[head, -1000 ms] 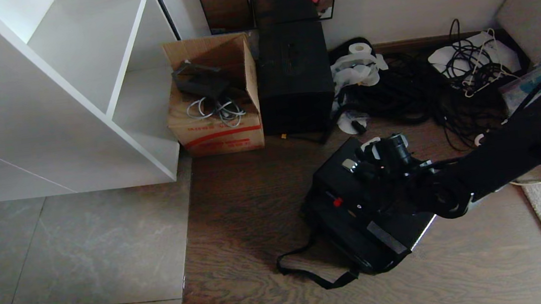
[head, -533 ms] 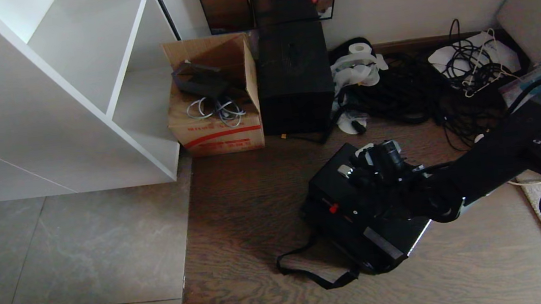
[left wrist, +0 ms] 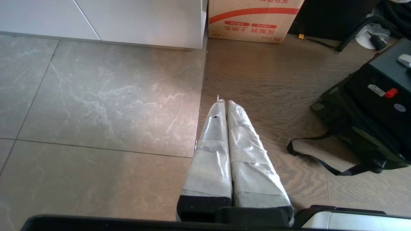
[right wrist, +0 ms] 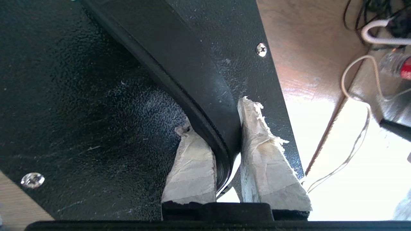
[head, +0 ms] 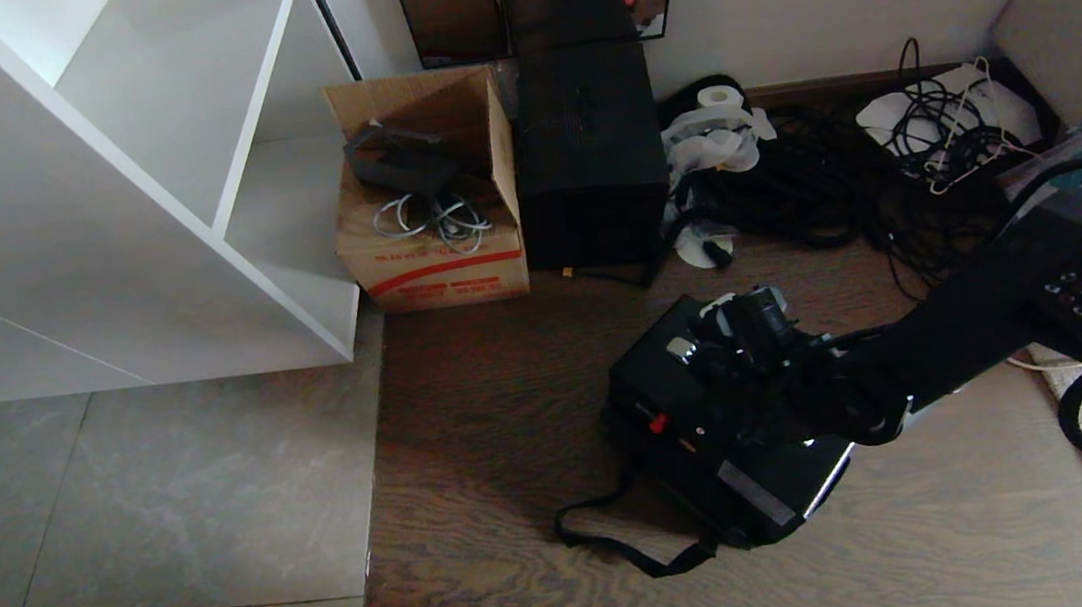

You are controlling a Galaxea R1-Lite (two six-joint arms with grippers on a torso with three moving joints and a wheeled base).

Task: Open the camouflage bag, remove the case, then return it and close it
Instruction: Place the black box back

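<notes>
The right end effector (right wrist: 213, 141) is clenched on the handle (right wrist: 179, 73) of the case (head: 712, 396), one taped finger (right wrist: 192, 166) on each side of the black strap. In the head view the right arm reaches in from the right, its wrist over the far end of the case. The case is tilted, its lower part sunk in the open bag (head: 682, 500), its upper part sticking out; a small red mark (head: 657, 423) shows on its side. The bag stands on the wooden floor (head: 474, 431), its strap (head: 617, 547) looped on the boards towards the robot. Beyond the bag a cardboard box (head: 433, 234) and a tall black box (head: 591, 157) stand by the wall, with cables (head: 830, 183) to their right. The left end effector (left wrist: 224, 106) hangs over the seam between tile and wood, well apart from the bag, fingers pressed together and holding nothing
</notes>
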